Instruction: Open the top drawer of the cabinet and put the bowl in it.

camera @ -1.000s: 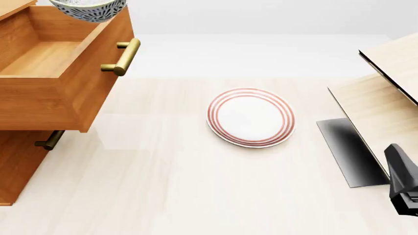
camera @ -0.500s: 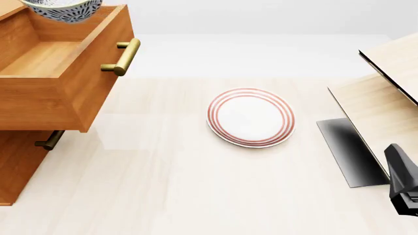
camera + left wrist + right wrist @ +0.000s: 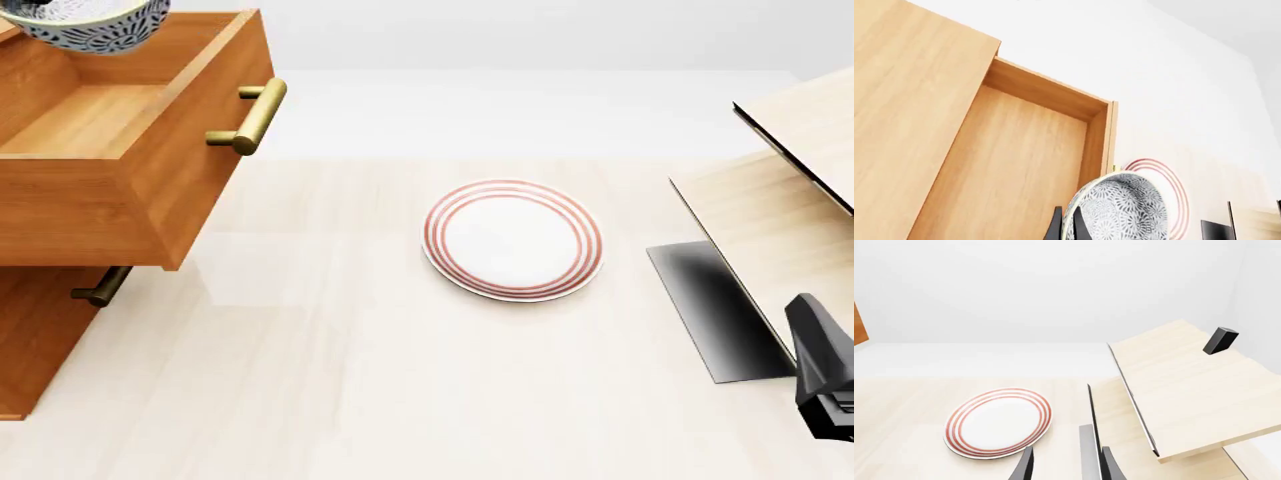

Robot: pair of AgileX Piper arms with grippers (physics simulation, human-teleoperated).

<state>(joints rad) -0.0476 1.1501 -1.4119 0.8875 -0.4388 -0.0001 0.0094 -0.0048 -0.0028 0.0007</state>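
Your tabletop (image 3: 400,400) is pale wood, and at its left edge stands the cabinet (image 3: 34,340) with the top drawer (image 3: 120,150) pulled well out — its brass handle (image 3: 250,117) faces the middle of the tabletop and its inside is bare wood. On the right rises a pale light-wood structure (image 3: 787,200) with slanted boards. Near the centre of the tabletop lies the white plate with red rings (image 3: 513,239), well apart from the cabinet. The bowl (image 3: 87,22) hangs above the rear part of the open drawer, partly cut off by the upper edge of the front view; in the left wrist view you see it (image 3: 1121,210) tilted on edge, with the left fingers (image 3: 1056,227) clamped on its rim. Your right gripper (image 3: 1064,467) hovers over the tabletop by the near end of the pale structure, its fingers (image 3: 1024,467) spread apart and holding nothing.
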